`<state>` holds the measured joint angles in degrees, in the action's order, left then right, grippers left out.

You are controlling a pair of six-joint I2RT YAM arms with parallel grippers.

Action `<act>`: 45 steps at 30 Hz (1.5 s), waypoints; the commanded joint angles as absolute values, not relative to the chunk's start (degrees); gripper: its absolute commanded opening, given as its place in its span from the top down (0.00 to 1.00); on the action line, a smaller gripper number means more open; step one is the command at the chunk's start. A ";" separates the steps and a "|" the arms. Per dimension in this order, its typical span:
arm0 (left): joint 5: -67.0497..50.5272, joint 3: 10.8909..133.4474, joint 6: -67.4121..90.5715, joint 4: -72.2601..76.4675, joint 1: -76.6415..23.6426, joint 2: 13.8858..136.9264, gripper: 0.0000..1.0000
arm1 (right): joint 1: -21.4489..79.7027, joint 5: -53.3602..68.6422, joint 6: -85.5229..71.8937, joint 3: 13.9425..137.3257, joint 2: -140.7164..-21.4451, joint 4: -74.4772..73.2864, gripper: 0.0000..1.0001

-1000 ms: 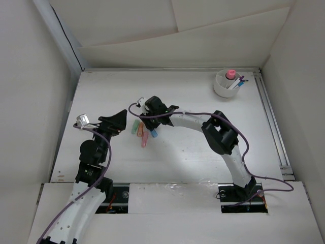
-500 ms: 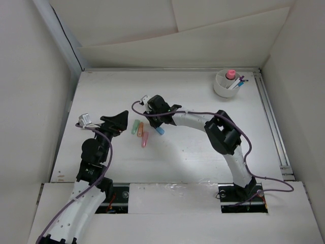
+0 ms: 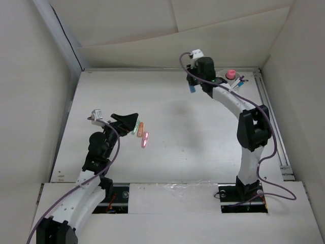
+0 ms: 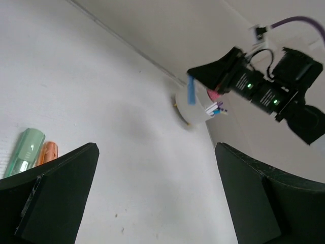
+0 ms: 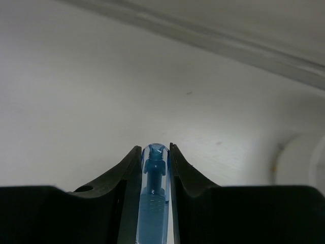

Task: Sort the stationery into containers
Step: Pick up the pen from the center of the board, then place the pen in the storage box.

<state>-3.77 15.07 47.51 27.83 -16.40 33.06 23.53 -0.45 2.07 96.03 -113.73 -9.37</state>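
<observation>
My right gripper (image 3: 193, 84) is shut on the blue highlighter (image 5: 154, 193), held up at the far side of the table, left of the round white cup (image 3: 227, 87). The highlighter hangs below its jaws in the top view (image 3: 192, 88) and in the left wrist view (image 4: 191, 90). The cup holds a pink capped bottle (image 3: 231, 74) and thin pens (image 3: 237, 84). A green highlighter (image 3: 135, 129), an orange one (image 3: 140, 128) and a pink one (image 3: 145, 140) lie mid-table. My left gripper (image 3: 133, 120) is open and empty just left of them. Green (image 4: 25, 151) and orange (image 4: 47, 153) show at the left wrist view's left edge.
White walls enclose the table on three sides. A metal rail (image 3: 271, 122) runs along the right edge. The cup's rim shows at the right edge of the right wrist view (image 5: 310, 157).
My right gripper lifted the blue highlighter from the group mid-table and swung it far back and right, close to the cup. My left gripper shifted slightly right toward the remaining highlighters.
</observation>
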 commanded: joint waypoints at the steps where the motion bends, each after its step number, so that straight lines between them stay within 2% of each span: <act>1: -7.73 15.21 48.08 33.92 -16.44 35.85 0.00 | 17.86 -4.04 0.01 98.26 -111.97 0.67 1.00; 5: -8.26 15.21 48.08 35.07 -16.44 37.88 0.00 | 10.48 -7.71 -0.62 101.59 -115.92 7.02 1.00; 13: -7.65 15.21 47.55 37.35 -16.44 41.65 0.00 | 5.02 -12.57 -0.09 109.78 -124.97 12.04 1.00; 25: -7.65 15.21 47.02 40.25 -16.44 45.09 0.00 | 4.48 -16.00 3.86 115.57 -131.83 17.05 1.00; 31: -7.12 15.21 47.02 40.25 -16.44 45.62 0.00 | 4.48 -20.39 5.01 114.35 -132.54 18.19 1.00; 45: -7.12 15.21 47.02 40.78 -16.44 45.62 0.00 | 4.48 -21.10 7.12 114.35 -134.65 18.81 1.00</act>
